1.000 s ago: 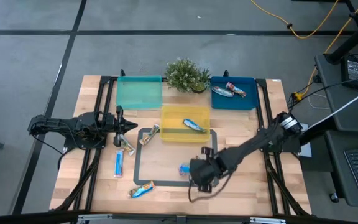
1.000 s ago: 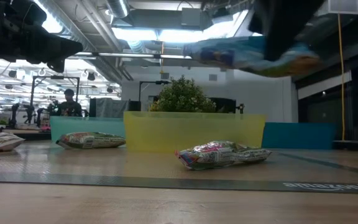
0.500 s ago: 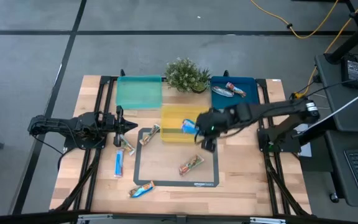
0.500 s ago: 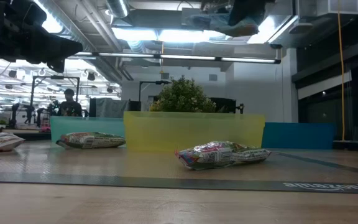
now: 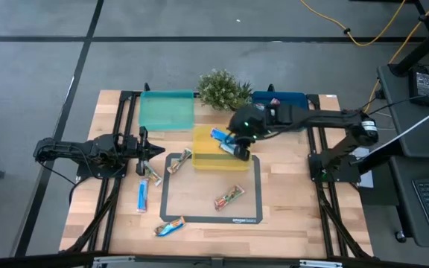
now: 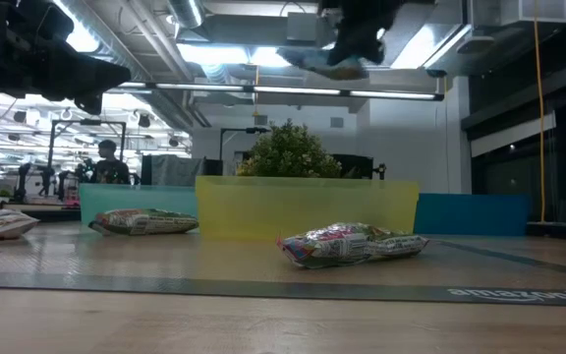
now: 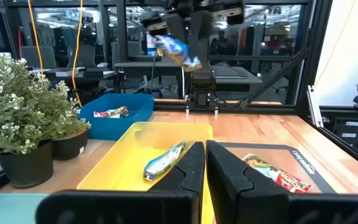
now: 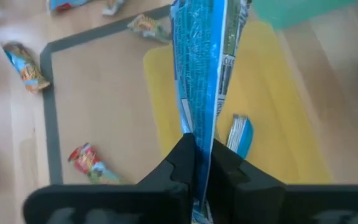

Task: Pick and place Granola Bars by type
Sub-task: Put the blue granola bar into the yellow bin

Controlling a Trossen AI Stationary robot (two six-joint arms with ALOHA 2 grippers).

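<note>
The right gripper (image 5: pixel 238 141) hangs above the yellow tray (image 5: pixel 203 158), its fingers pinched on a bright blue granola bar (image 8: pixel 201 56) that stands up from between them. Another blue bar (image 8: pixel 239 134) lies in the yellow tray below. The left gripper (image 5: pixel 149 150) waits at the table's left side, fingers pressed together with nothing between them. A red-and-green bar (image 5: pixel 229 198) lies inside the dark taped rectangle (image 5: pixel 168 212), whose near edge reads "amazon" in the low view. Silvery red-printed bars (image 5: pixel 277 105) sit in the blue tray (image 5: pixel 302 123). The teal tray (image 5: pixel 166 112) stands beside the potted plant (image 5: pixel 223 89).
</note>
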